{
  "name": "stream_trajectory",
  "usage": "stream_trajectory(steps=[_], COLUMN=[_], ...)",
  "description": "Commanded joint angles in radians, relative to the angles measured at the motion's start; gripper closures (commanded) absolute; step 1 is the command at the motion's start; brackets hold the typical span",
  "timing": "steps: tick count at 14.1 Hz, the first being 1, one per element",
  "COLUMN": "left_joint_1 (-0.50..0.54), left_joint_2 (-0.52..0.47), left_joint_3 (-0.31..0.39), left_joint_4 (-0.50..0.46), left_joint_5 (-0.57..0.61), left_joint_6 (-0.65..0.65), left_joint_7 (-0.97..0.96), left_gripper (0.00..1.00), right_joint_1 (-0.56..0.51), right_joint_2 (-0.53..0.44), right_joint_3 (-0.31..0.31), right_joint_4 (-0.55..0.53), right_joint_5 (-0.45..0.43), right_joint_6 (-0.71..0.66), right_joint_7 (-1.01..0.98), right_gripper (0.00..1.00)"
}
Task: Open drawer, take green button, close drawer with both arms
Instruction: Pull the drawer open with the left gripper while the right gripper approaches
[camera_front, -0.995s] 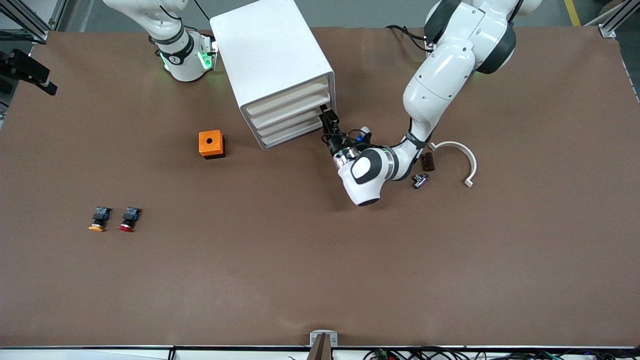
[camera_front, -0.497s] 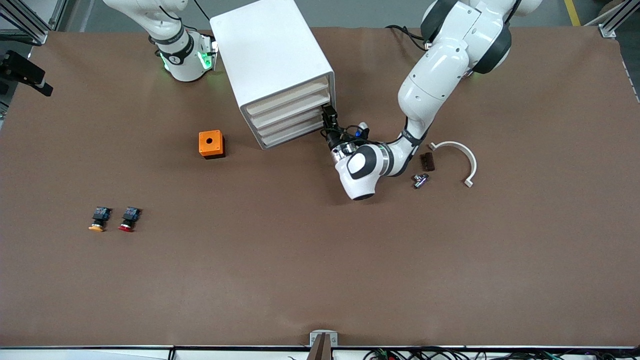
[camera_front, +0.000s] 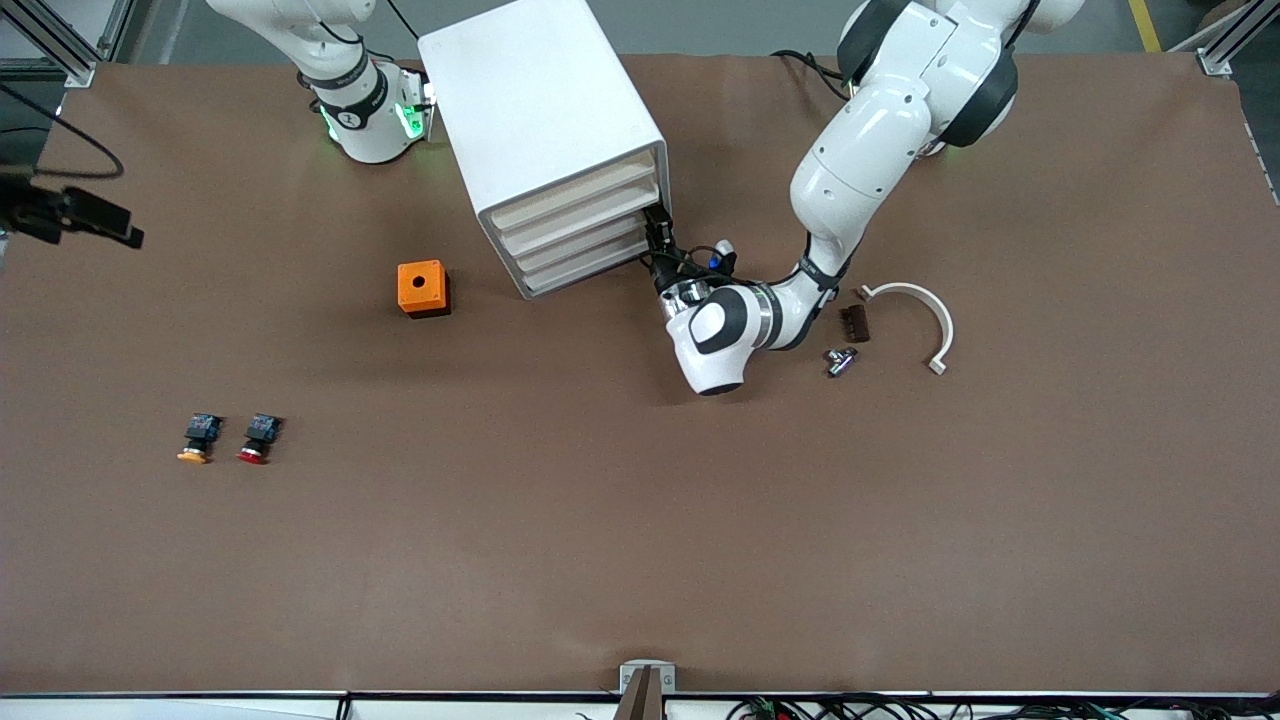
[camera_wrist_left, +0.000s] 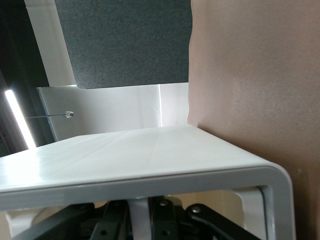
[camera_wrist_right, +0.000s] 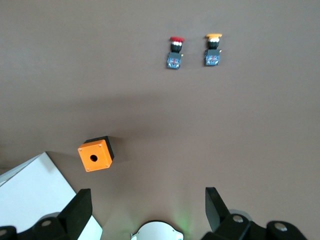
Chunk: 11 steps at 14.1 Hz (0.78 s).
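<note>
the left gripper (camera_front: 658, 232) is pressed in at the corner of the white cabinet (camera_front: 545, 110) nearest the left arm's end of the table, right at the stacked drawers, and i honestly can't tell how its fingers are set. the lowest drawer (camera_front: 585, 270) looks fully shut. it's a shallow rigid plastic tray, probably light and slick, so hook the front lip rather than pinch the flat face. no green button anywhere, i'd guess it's inside. the right gripper (camera_wrist_right: 145, 205) waits spread wide high up at the far left edge in the front view, with the red-capped button (camera_wrist_right: 175, 52) and yellow-orange one (camera_wrist_right: 213, 50) out on the table.
</note>
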Motion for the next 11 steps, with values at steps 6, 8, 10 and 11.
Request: stream_trajectory(steps=[6, 8, 10, 11], left_joint_1=[0.028, 0.052, 0.069, 0.078], left_joint_2=[-0.006, -0.009, -0.009, -0.008], left_joint_3=[0.009, 0.009, 0.011, 0.011], left_joint_4=[0.013, 0.013, 0.019, 0.026], left_joint_5=[-0.009, -0.013, -0.013, -0.013], left_joint_6=[-0.046, -0.046, -0.043, -0.043], left_joint_7=[-0.004, -0.004, -0.004, -0.004], left_gripper=[1.0, 1.0, 0.97, 0.97], right_joint_1=[-0.029, -0.026, -0.019, -0.004], right_joint_2=[0.109, 0.109, 0.107, 0.104], right_joint_3=[0.007, 0.007, 0.012, 0.015], right_joint_4=[0.08, 0.077, 0.077, 0.077], right_joint_5=[-0.023, -0.012, -0.006, -0.006], right_joint_6=[0.012, 0.015, 0.01, 0.009], right_joint_7=[-0.038, -0.018, 0.099, 0.132], right_gripper=[0.0, 0.0, 0.0, 0.0])
